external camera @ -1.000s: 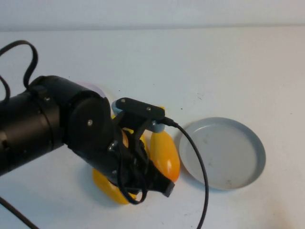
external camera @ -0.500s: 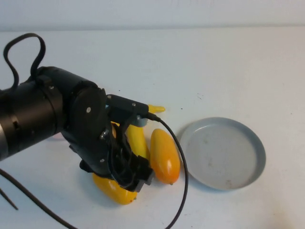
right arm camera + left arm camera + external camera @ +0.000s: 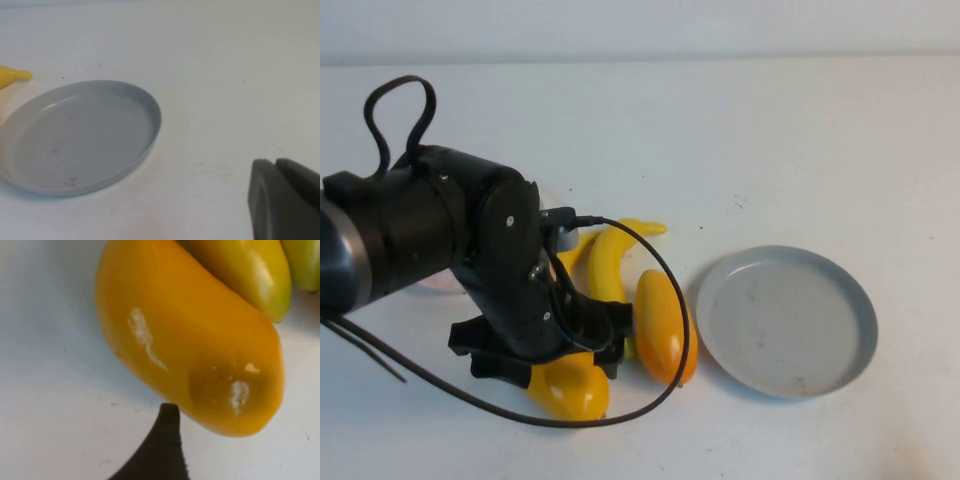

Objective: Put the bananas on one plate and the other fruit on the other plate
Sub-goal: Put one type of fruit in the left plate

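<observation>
Nearby, bare grey-blue plate [image 3: 787, 320]; left pincer [image 3: 565, 375] over mango [image 3: 570, 388], right pincer [image 3: 285, 205], grips unclear.

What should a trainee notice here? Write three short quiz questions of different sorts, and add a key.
1. True or false: a banana lies on the grey plate.
2. What lies right under the left gripper at the table's near left? A: a banana. B: a mango. C: a pink plate.
3. Fill the gap: the right gripper, seen only in its own wrist view, is well above the table beside the ___ plate.

Key: 1 false; 2 B; 3 grey.
</observation>
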You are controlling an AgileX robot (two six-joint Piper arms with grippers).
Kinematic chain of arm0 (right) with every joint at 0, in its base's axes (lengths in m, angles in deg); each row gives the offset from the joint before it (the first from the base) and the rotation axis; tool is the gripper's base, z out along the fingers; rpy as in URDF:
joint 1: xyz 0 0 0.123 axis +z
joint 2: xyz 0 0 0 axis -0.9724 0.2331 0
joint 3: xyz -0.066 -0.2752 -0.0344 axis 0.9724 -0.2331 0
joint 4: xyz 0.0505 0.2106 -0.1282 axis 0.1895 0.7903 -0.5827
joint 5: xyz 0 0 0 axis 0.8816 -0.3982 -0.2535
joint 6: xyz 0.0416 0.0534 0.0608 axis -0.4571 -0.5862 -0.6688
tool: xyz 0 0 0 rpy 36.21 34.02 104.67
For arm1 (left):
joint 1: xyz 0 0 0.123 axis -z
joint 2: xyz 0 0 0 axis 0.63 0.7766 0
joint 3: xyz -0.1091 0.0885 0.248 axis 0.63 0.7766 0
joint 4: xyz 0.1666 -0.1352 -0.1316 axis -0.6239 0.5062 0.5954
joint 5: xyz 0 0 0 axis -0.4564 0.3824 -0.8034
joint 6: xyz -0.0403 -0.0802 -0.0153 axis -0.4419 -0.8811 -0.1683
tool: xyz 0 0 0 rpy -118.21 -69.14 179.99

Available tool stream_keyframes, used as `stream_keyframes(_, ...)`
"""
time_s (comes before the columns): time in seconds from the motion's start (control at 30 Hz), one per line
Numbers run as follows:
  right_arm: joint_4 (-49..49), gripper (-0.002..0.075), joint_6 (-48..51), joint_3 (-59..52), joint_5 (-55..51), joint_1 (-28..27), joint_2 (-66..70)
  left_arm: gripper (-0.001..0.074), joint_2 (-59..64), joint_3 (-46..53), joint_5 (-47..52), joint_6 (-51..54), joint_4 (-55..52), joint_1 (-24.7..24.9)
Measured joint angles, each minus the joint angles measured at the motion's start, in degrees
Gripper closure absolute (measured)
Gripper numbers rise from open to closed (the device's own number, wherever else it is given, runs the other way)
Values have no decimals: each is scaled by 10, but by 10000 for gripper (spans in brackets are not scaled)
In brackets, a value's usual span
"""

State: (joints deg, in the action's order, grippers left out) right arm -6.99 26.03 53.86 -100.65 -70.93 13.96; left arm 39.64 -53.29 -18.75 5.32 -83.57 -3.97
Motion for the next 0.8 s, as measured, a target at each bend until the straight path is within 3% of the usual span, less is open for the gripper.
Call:
stream_keyframes(0.33,0,743,0,0,0,0,0,66,13,-1,21,-6,-6,-34)
stream_keyframes(0.8,0,743,0,0,0,0,0,66,74,-5,4,-3,-17,-36)
